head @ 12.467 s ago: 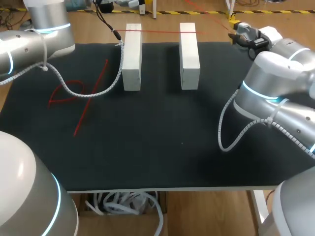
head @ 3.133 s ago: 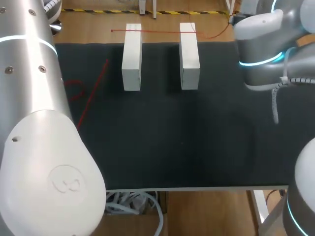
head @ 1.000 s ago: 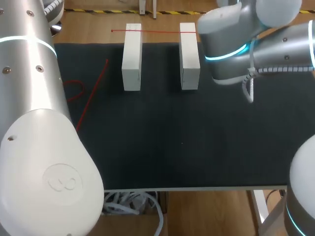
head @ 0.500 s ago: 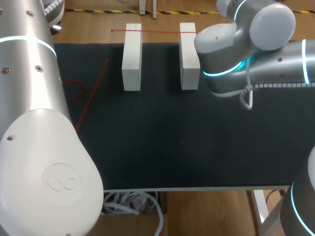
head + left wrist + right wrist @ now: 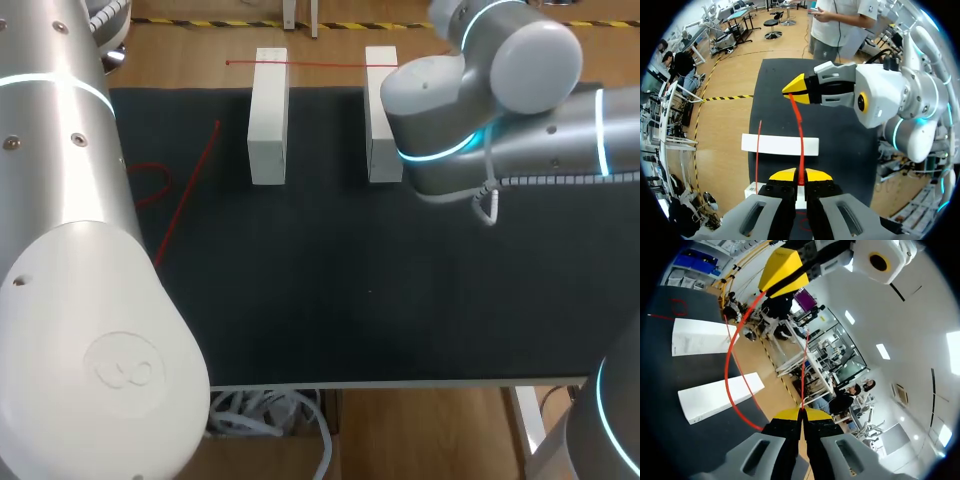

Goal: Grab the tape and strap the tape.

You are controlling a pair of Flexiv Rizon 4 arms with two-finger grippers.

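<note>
A thin red tape [image 5: 800, 131] runs between my two grippers, above the far end of the table. In the left wrist view my left gripper [image 5: 800, 174] is shut on one end, and my right gripper [image 5: 791, 91] pinches the tape ahead of it. In the right wrist view my right gripper [image 5: 802, 412] is shut on the tape [image 5: 728, 371], which curves in a loop up to my left gripper [image 5: 781, 266]. Two white blocks [image 5: 268, 115] [image 5: 378, 85] stand side by side, with a red strand [image 5: 320, 65] across their far ends. Both grippers are hidden in the head view.
A second red tape [image 5: 186, 197] with a loop lies on the black mat [image 5: 330, 290] to the left of the blocks. My left arm [image 5: 80, 250] fills the near left. My right arm [image 5: 470, 110] hangs over the right block.
My right arm has swung left and now covers part of the right block. The blocks and the tape on the mat have not moved.
</note>
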